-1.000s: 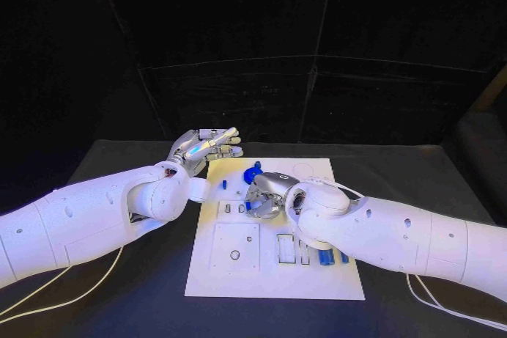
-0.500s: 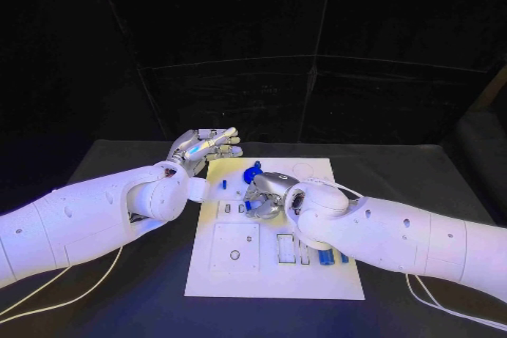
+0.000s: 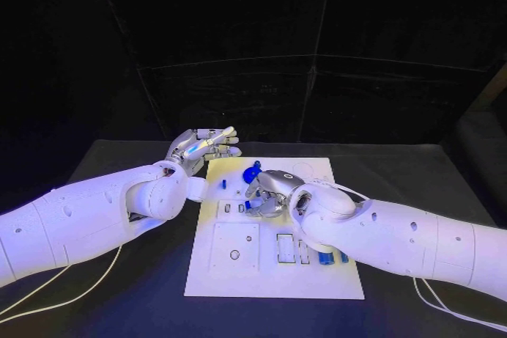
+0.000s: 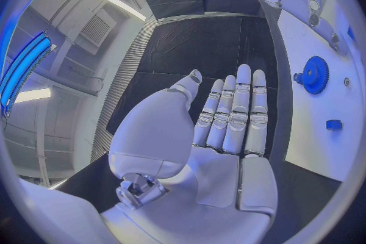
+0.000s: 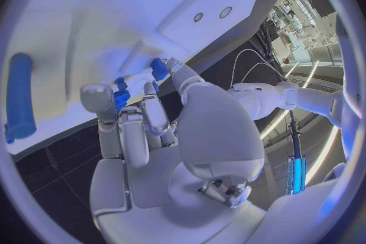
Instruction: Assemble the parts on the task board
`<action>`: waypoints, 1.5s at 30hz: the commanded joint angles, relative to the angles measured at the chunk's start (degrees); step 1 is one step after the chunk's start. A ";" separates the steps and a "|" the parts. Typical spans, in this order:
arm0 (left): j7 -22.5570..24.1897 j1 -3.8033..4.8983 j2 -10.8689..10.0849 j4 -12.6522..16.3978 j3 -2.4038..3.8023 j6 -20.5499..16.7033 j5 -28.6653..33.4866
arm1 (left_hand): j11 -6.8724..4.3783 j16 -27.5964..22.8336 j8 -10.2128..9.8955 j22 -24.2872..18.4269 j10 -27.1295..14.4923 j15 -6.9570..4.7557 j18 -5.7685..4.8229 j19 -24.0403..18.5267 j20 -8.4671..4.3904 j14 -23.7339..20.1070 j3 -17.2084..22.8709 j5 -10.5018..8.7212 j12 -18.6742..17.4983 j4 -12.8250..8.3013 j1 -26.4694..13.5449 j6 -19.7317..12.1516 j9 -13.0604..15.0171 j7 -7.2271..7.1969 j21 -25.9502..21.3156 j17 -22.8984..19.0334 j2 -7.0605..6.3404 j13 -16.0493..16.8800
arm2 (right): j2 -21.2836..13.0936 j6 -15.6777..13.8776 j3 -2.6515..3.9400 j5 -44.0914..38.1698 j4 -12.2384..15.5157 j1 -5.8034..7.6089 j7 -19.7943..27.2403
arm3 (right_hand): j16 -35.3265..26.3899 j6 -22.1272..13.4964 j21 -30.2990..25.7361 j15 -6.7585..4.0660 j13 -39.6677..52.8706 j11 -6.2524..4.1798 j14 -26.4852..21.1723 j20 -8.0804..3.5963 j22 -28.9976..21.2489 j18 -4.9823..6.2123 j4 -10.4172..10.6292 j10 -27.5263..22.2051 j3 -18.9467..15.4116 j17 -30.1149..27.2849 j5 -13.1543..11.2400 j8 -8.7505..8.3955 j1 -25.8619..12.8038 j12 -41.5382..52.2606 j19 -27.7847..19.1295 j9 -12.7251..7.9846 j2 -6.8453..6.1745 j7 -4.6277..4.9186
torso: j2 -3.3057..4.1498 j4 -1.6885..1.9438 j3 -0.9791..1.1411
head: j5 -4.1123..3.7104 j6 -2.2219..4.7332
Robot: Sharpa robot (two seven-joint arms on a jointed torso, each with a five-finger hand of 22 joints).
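The white task board [image 3: 269, 272] lies in the middle of the black table. My right hand [image 3: 270, 193] hovers low over the board's middle with its fingers curled in. It has let go of a small blue part [image 5: 121, 98] at its fingertips, which stands on the board [image 5: 91, 6]; a second blue bit [image 5: 158, 68] shows by the thumb tip. My left hand [image 3: 207, 145] is held flat and open beside the board's far left corner, holding nothing [image 4: 229, 128]. A blue gear [image 3: 251, 174] [image 4: 313, 75] stands on the board's far part.
Blue cylinders [image 3: 327, 257] lie beside slots near the board's right edge, one seen close as a long blue cylinder [image 5: 19, 104]. A small blue peg [image 4: 333, 125] stands near the gear. Two rectangular recesses [image 3: 237, 246] and a plate with round holes are in the board's near half. Black table surrounds the board.
My right hand has shifted very slightly over the board's middle, no longer pinching the small part. The left hand has stayed where it was.
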 commanded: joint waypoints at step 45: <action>-54.60 7.04 9.09 -6.18 -3.52 24.24 -59.90 | -10.43 76.91 26.41 60.09 16.61 -11.28 -5.11 29.29 -11.73 24.86 -18.09 -1.16 57.13 12.04 -10.28 -1.53 25.05 -9.21 60.48 81.82 1.72 54.70 | -20.23 -7.68 0.89 29.91 3.42 8.53 19.83 | 0.33 0.49 -1.55 0.09 -1.21 0.02 5.96 0.20 -3.29 0.67 1.79 -0.34 -3.85 15.08 6.27 2.46 1.91 -0.39 -1.53 0.01 1.70 -0.10 | -2.40 -0.78 0.63 | 2.06 -1.36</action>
